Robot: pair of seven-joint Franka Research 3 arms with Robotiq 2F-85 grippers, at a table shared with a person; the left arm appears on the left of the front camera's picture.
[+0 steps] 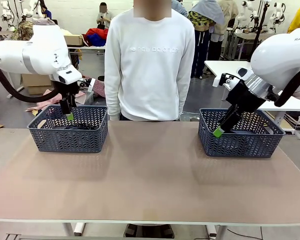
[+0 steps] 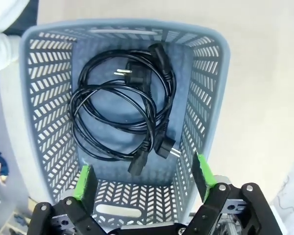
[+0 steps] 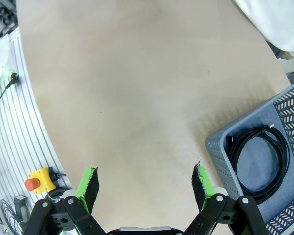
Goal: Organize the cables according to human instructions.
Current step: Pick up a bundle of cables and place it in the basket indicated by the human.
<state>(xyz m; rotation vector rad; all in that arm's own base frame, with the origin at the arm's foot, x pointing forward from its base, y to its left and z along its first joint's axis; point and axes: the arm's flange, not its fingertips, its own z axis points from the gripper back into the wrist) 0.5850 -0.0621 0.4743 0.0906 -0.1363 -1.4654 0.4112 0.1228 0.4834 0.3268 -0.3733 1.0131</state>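
Two black cables [image 2: 137, 74] lie as overlapping round coils on the floor of the left grey basket [image 2: 206, 98], their plug ends showing. My left gripper [image 2: 143, 178] hangs open just above that basket [image 1: 68, 135], holding nothing. Another coiled black cable [image 3: 234, 149] rests inside the right grey basket [image 3: 218, 147]. My right gripper [image 3: 145, 180] is open and empty above bare tabletop, beside that basket's near left corner [image 1: 210, 145]. From the front, the left gripper [image 1: 68, 114] is over its basket's back half and the right gripper [image 1: 219, 131] tilts down by the right basket's left wall.
A person in a white sweatshirt [image 1: 150, 60] stands at the far edge between the baskets, hands hidden. The brown tabletop [image 1: 150, 175] stretches wide between and in front of the baskets. A yellow box with a red button [image 3: 36, 181] sits off the table's edge.
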